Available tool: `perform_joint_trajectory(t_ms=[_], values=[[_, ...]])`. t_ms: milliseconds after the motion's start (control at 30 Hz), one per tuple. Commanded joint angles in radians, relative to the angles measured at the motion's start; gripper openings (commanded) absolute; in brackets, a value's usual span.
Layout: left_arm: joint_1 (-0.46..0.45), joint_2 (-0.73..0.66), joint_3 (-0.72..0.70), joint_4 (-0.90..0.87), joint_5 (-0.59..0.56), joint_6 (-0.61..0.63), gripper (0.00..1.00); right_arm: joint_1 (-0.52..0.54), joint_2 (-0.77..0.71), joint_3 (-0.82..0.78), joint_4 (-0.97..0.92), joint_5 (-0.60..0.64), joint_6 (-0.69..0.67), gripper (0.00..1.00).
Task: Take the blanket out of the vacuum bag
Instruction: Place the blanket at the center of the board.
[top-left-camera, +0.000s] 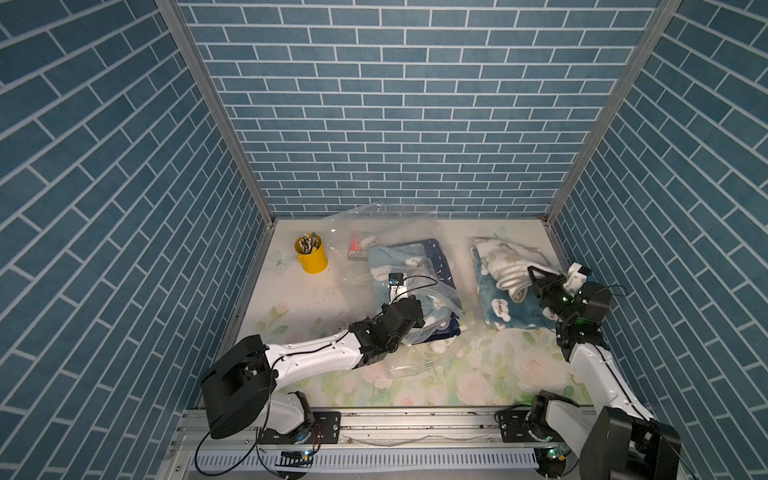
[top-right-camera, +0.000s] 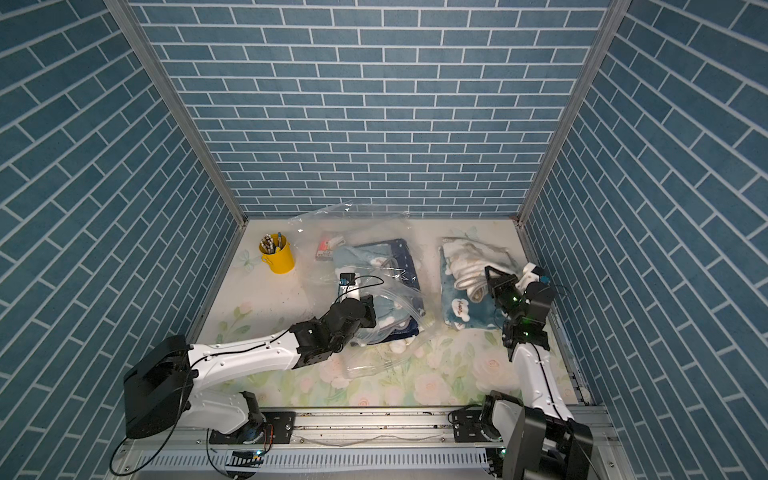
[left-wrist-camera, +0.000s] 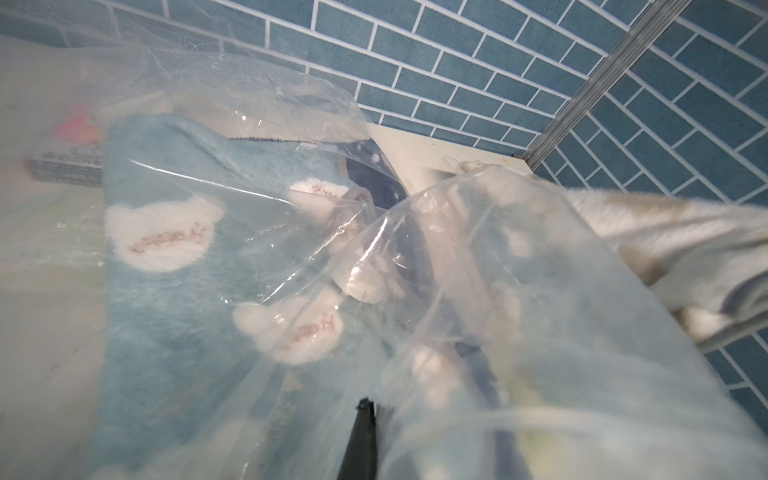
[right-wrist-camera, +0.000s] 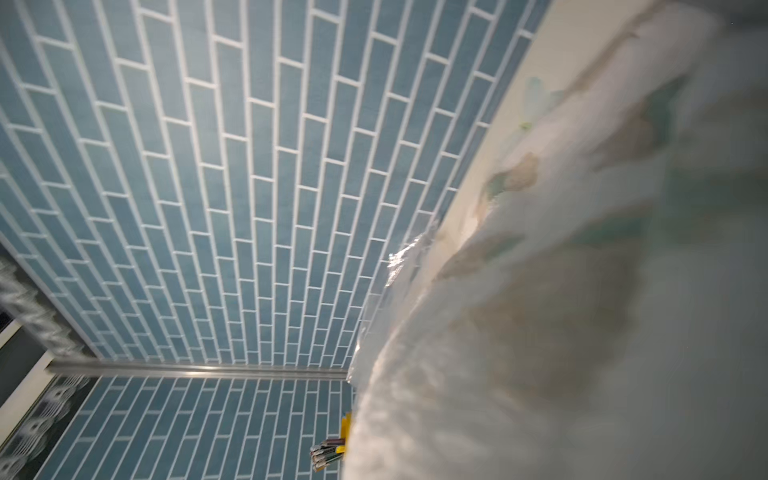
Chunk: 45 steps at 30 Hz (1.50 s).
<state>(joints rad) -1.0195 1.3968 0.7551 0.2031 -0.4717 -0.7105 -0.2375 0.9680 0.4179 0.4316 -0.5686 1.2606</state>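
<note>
The clear, crinkly vacuum bag (top-left-camera: 374, 224) (top-right-camera: 332, 220) lies at the middle back of the table. Inside it is a folded light-blue blanket (top-left-camera: 399, 257) (top-right-camera: 365, 257) (left-wrist-camera: 174, 291) with white bear patches. My left gripper (top-left-camera: 415, 320) (top-right-camera: 368, 313) (left-wrist-camera: 372, 409) is at the bag's near end, shut on a fold of the bag's plastic (left-wrist-camera: 540, 291). A teal blanket (top-left-camera: 498, 299) (top-right-camera: 457, 299) (right-wrist-camera: 561, 332) with a separate white blanket on top lies outside the bag on the right. My right gripper (top-left-camera: 534, 278) (top-right-camera: 492, 276) is shut on the white blanket's rolled edge, and fabric hides the jaws in the right wrist view.
A yellow pen cup (top-left-camera: 311, 257) (top-right-camera: 279, 257) (right-wrist-camera: 345, 428) stands at the back left. A small red-and-white box (top-left-camera: 355, 251) and a white clip (top-left-camera: 368, 241) sit by the bag's far left end. Blue brick walls close the back and both sides.
</note>
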Motion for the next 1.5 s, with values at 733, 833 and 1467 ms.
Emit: perform_joint_trajectory(t_ms=[733, 833, 1467], values=[[0.006, -0.054, -0.051, 0.061, 0.016, 0.000, 0.00, 0.017, -0.317, -0.074, -0.435, 0.190, -0.140, 0.44], [0.007, -0.068, -0.055, 0.061, 0.016, 0.010, 0.00, 0.012, -0.308, -0.061, -0.520, 0.211, -0.270, 0.60], [0.007, -0.063, -0.071, 0.090, 0.059, 0.026, 0.00, 0.035, -0.266, -0.050, -0.636, 0.115, -0.703, 0.97]])
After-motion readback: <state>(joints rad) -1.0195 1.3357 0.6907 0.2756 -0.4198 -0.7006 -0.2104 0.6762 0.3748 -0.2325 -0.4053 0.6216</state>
